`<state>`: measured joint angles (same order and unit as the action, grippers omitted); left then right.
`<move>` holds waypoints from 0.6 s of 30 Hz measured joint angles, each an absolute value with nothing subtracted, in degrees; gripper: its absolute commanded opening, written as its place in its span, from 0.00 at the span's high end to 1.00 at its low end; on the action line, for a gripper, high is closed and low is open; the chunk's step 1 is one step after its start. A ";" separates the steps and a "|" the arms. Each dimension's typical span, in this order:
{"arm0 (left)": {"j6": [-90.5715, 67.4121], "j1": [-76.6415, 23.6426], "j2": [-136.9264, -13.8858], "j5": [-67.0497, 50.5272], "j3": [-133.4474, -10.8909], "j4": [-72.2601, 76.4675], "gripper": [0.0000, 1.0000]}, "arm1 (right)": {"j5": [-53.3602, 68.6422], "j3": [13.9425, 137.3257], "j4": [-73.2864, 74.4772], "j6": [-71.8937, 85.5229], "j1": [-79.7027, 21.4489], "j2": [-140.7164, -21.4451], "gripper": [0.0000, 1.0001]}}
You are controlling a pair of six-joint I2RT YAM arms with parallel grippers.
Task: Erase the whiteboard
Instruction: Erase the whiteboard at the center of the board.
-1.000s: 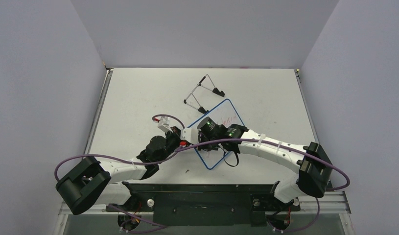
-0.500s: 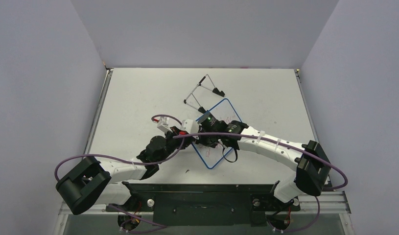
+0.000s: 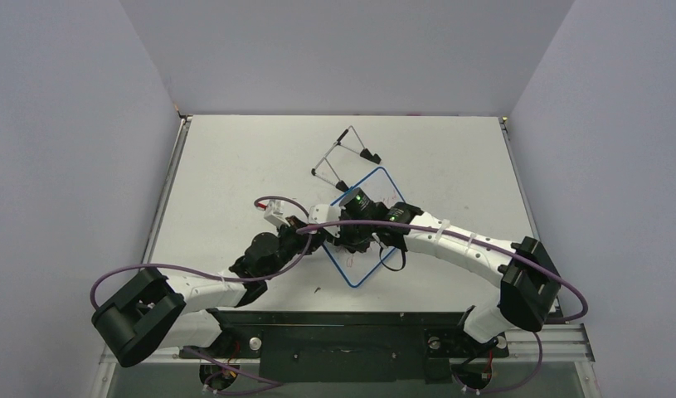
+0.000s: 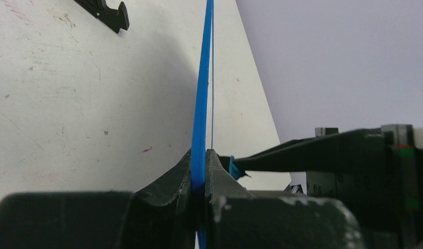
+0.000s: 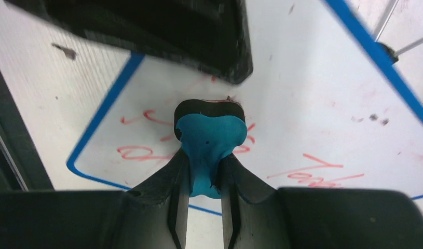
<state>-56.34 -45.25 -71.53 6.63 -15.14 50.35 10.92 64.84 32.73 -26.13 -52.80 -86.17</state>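
Note:
A small blue-framed whiteboard [image 3: 376,186] is held tilted above the table's middle, with red writing [image 5: 313,167] on it. My left gripper [image 4: 203,171] is shut on the board's blue edge [image 4: 201,119], seen edge-on in the left wrist view; from above it [image 3: 313,230] grips the board's left side. My right gripper [image 5: 204,174] is shut on a blue eraser [image 5: 209,142], whose dark pad presses on the board over the red writing. From above, the right gripper [image 3: 351,232] sits over the board's left middle and hides part of the writing.
A wire easel stand [image 3: 344,153] with black feet lies on the table just beyond the board; one black foot [image 4: 106,11] shows in the left wrist view. Purple cables [image 3: 185,267] loop from both arms. Walls close in the table's sides.
The right gripper with the eraser has moved only slightly. The board's far corner has swung slightly; the left gripper keeps its hold.

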 measured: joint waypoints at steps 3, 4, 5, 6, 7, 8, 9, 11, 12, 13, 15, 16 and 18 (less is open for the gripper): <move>-55.90 -44.58 -70.13 5.78 -14.48 50.17 1.00 | 11.20 61.69 32.21 -29.02 -52.49 -84.36 1.00; -55.72 -44.38 -69.82 5.43 -14.41 49.98 1.00 | 11.42 60.62 32.27 -30.35 -53.04 -83.72 1.00; -55.48 -44.14 -69.65 5.06 -14.39 49.89 1.00 | 11.57 59.66 32.60 -31.94 -53.98 -83.18 1.00; -55.31 -44.01 -69.54 4.75 -14.37 49.87 1.00 | 11.79 59.13 32.95 -32.97 -54.83 -82.94 1.00; -55.20 -43.88 -69.45 4.54 -14.37 49.84 1.00 | 11.90 58.65 33.36 -34.15 -55.96 -82.74 1.00; -55.09 -43.75 -69.38 4.25 -14.37 49.78 1.00 | 11.97 58.41 33.74 -35.20 -56.99 -82.70 1.00; -54.98 -43.68 -69.32 4.08 -14.37 49.69 1.00 | 11.97 58.35 33.98 -35.81 -57.80 -82.70 1.00; -54.78 -43.57 -69.04 3.79 -14.37 49.47 1.00 | 11.16 58.33 33.98 -36.38 -58.70 -82.70 1.00; -54.68 -43.48 -68.88 3.60 -14.37 49.36 1.00 | 10.52 58.33 33.80 -36.36 -58.89 -82.70 1.00; -54.52 -43.33 -68.77 3.44 -14.37 49.23 1.00 | 9.93 58.33 33.43 -36.07 -58.92 -82.70 1.00; -54.35 -43.13 -68.75 3.33 -14.37 49.25 1.00 | 8.54 58.33 32.56 -35.24 -58.81 -82.70 1.00; -54.30 -43.05 -68.71 3.31 -14.37 49.21 1.00 | 7.86 58.33 32.08 -34.94 -58.65 -82.70 1.00; -54.19 -42.89 -68.69 3.11 -14.37 49.23 1.00 | 5.93 58.30 30.46 -33.98 -58.13 -82.67 1.00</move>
